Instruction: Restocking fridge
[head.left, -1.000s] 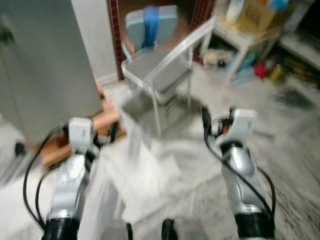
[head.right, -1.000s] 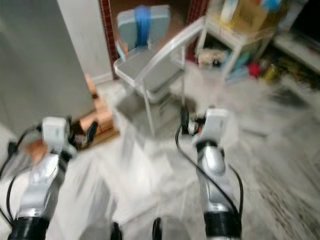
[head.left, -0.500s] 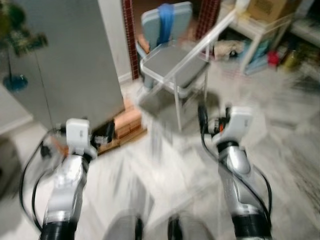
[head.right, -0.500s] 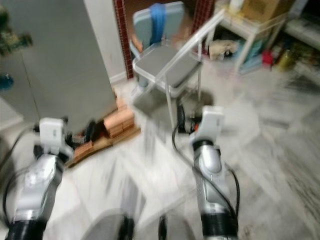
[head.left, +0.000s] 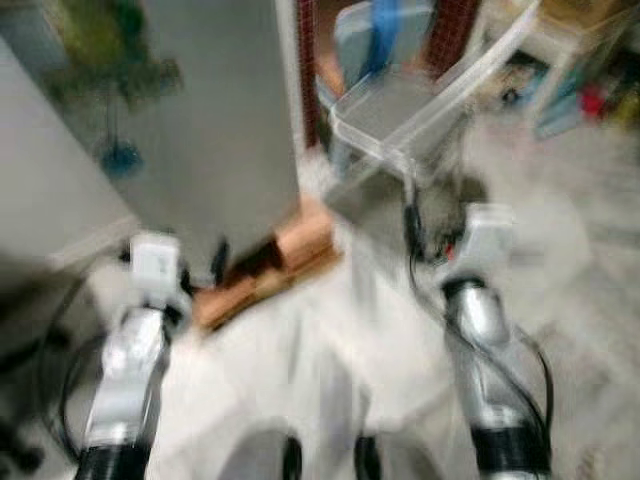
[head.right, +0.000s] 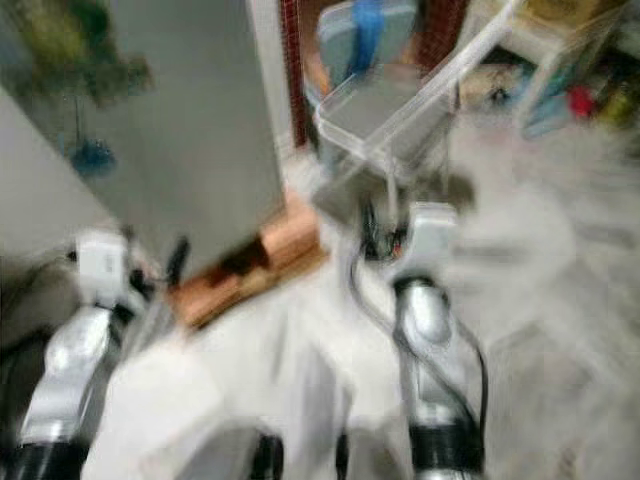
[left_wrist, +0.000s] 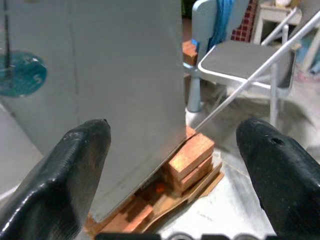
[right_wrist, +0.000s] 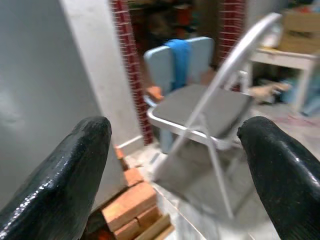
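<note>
A tall grey fridge (head.left: 200, 130) stands ahead on the left, its side toward me, raised on a stack of bricks (head.left: 290, 250). The head views are blurred by my motion. Both silver arms are held out in front of me. My left gripper (left_wrist: 172, 165) is open with nothing between its fingers, facing the fridge's lower corner (left_wrist: 125, 100) and the bricks (left_wrist: 192, 157). My right gripper (right_wrist: 175, 165) is also open and holds nothing, facing the fridge side (right_wrist: 40, 95) and the chair.
A grey folding chair (head.left: 400, 100) in front of a light-blue chair with a blue cloth (right_wrist: 179, 57) over its back stands just right of the fridge. A white table (right_wrist: 280, 57) with boxes and clutter lies at the far right. Pale tiled floor (head.left: 330, 350) stretches in front of me.
The whole view has swung left: the fridge now fills more of the left side and the chair has shifted right and up. Both arms keep their pose.
</note>
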